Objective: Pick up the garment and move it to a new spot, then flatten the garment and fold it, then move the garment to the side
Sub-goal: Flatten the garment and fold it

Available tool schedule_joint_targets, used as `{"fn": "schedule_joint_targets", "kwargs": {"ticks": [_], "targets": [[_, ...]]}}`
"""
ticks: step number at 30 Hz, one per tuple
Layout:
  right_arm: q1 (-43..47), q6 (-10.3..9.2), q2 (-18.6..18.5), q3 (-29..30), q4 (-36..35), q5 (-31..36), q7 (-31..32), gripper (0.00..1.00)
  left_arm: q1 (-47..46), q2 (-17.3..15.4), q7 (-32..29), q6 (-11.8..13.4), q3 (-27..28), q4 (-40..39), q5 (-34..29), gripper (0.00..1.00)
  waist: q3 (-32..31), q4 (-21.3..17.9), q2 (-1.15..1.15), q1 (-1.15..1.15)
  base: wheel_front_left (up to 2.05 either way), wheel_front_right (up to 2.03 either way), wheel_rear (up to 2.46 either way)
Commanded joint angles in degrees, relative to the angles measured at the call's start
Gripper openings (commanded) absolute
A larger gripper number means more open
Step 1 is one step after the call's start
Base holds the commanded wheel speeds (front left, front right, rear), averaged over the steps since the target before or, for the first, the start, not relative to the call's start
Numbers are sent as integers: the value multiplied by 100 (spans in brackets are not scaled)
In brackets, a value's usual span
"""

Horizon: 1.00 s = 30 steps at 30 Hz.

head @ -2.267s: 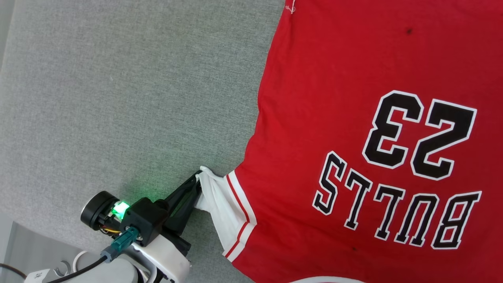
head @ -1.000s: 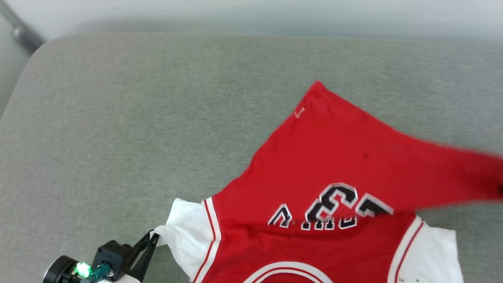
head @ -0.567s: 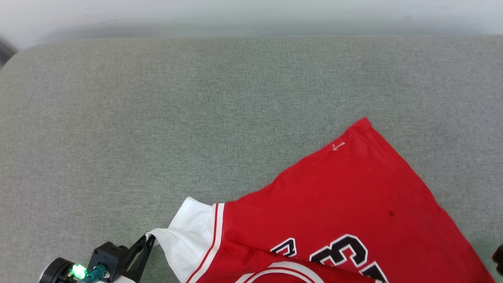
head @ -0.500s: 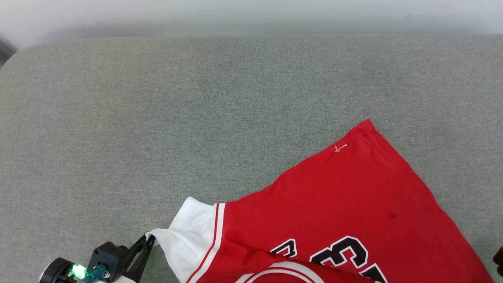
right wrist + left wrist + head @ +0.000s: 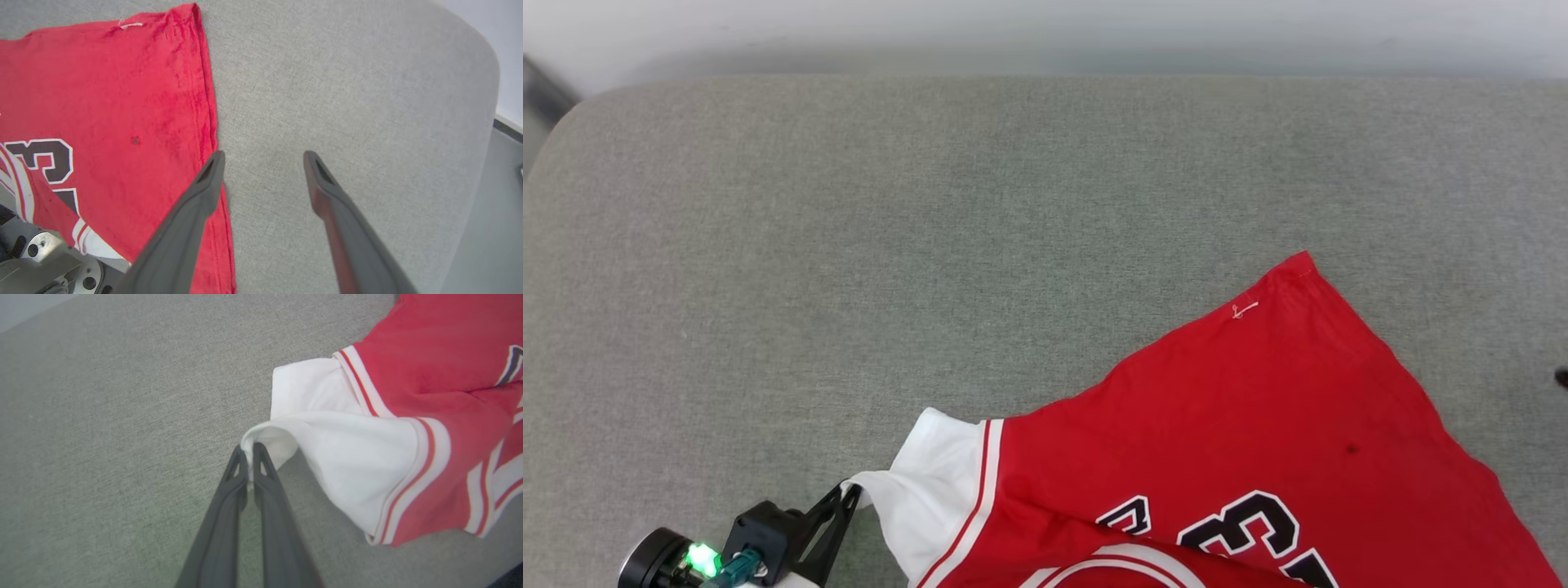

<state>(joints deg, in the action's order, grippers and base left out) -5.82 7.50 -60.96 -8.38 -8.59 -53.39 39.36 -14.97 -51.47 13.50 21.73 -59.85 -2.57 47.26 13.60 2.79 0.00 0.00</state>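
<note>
- At the left end effector: pinched sleeve of floppy, light red-and-white jersey T-shirt.
- Right end effector wide, empty; I'd grab the hem beside it.

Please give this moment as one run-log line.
left gripper: shut on red jersey, at white sleeve | right gripper: open, empty | jersey: lying on grey fabric surface

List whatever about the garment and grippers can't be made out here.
- Head view: bottom edge cuts off lettering and collar of the garment.
- Left wrist view: the left gripper covers the sleeve fold it pinches; bite depth unclear.
- Right wrist view: a finger of the open right gripper hides some hem.
</note>
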Motion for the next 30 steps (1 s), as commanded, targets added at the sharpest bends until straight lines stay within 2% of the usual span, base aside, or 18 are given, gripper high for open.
{"fn": "schedule_joint_targets", "kwargs": {"ticks": [1, 7, 11, 15, 16, 24, 30], "targets": [[-380, -2, 25, 5, -195, 99, 232, 100, -134, 48, -38, 11, -21, -35, -95, 0, 97, 97, 0, 0, 0, 0, 0], [-1782, -2, 323, -657, -368, 544, 1192, 100, -369, 123, -109, -3, -38, -119, -243, 0, 373, 331, 0, 0, 0, 0, 0], [-2808, -2, 871, -1287, -17, 831, 1808, 100, -526, 245, -141, -33, -90, -139, -366, 0, 613, 501, 0, 0, 0, 0, 0], [-3635, -2, 1387, -1901, 447, 1126, 2127, 100, -644, 333, -135, -55, -93, -122, -431, 0, 865, 641, 0, 0, 0, 0, 0], [-4047, -2, 1643, -2267, 866, 1294, 2198, 100, -725, 408, -116, -78, -84, -97, -457, 0, 1055, 736, 0, 0, 0, 0, 0], [-4442, -2, 1897, -2914, 1799, 1403, 2159, 100, -887, 551, -86, -135, -59, 37, -492, 0, 1393, 894, 0, 0, 0, 0, 0], [-4217, -2, 1922, -3604, 2255, 1232, 1951, 100, -932, 661, -62, -204, -61, 182, -476, 0, 1456, 933, 0, 0, 0, 0, 0]]}}
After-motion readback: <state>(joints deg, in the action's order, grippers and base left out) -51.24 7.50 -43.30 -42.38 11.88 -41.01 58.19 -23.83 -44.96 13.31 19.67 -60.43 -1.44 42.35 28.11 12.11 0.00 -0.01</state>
